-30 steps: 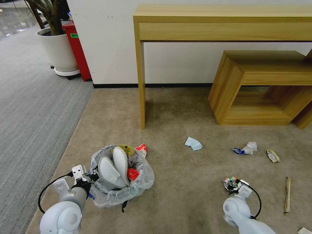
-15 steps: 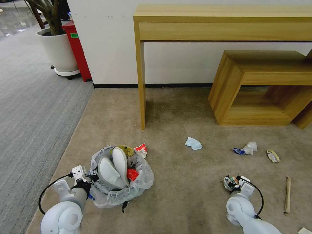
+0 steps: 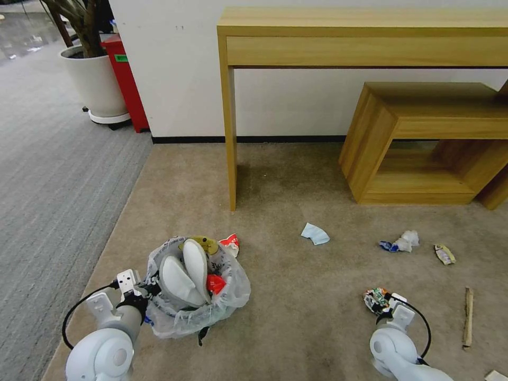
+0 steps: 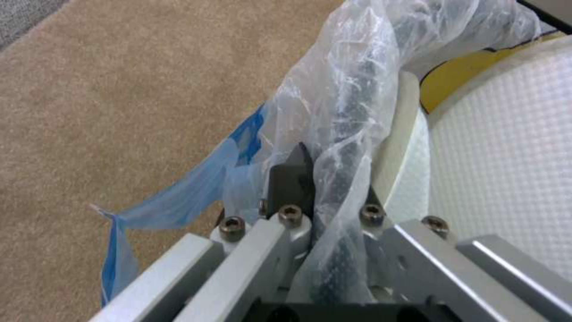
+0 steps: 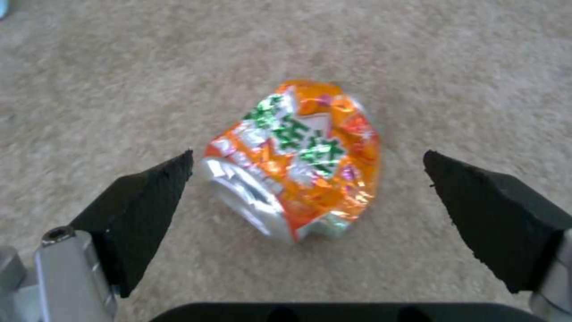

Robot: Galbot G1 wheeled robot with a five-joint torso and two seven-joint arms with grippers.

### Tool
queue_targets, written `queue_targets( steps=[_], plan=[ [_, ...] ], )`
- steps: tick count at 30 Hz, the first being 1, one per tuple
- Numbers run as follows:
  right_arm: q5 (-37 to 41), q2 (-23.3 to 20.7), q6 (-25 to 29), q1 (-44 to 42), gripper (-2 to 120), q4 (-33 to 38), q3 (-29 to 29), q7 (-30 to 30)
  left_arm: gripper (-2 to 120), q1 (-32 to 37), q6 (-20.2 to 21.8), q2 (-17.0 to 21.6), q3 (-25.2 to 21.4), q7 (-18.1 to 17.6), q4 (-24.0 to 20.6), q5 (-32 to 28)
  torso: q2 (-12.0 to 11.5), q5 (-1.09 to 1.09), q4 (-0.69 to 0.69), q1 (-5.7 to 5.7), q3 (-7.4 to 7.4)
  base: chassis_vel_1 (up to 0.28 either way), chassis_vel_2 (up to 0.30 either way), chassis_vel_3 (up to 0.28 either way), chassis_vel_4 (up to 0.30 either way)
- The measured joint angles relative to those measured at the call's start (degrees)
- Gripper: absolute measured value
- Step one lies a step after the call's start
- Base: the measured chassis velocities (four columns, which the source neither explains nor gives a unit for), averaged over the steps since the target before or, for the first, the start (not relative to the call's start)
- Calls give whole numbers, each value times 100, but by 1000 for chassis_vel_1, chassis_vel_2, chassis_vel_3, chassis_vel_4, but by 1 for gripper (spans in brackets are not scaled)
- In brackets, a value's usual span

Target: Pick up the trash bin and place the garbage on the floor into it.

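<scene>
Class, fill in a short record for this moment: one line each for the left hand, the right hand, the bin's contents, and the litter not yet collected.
left hand: shut on the trash bin rim and its plastic liner
right hand: open, fingers either side of the crushed can lying on the beige carpet
bin contents: two white slippers, red wrapper
uncollected: crumpled paper, wooden stick, light-blue face mask
</scene>
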Motion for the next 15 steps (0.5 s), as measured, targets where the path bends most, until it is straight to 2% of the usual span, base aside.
queue_targets(
  steps=[6, 15],
  plan=[
    [-167, -99, -70, -11, 99, 1, -196, -200, 1, 7, -7, 6, -13, 1, -41, 4, 0, 0, 0, 0, 0, 0, 0, 0, 0],
    [-596, -348, -53, 99, 98, -186, -541, -829, 1, 53, -85, -1, -47, 14, -56, 23, 0, 0, 0, 0, 0, 0, 0, 0, 0]
  ],
)
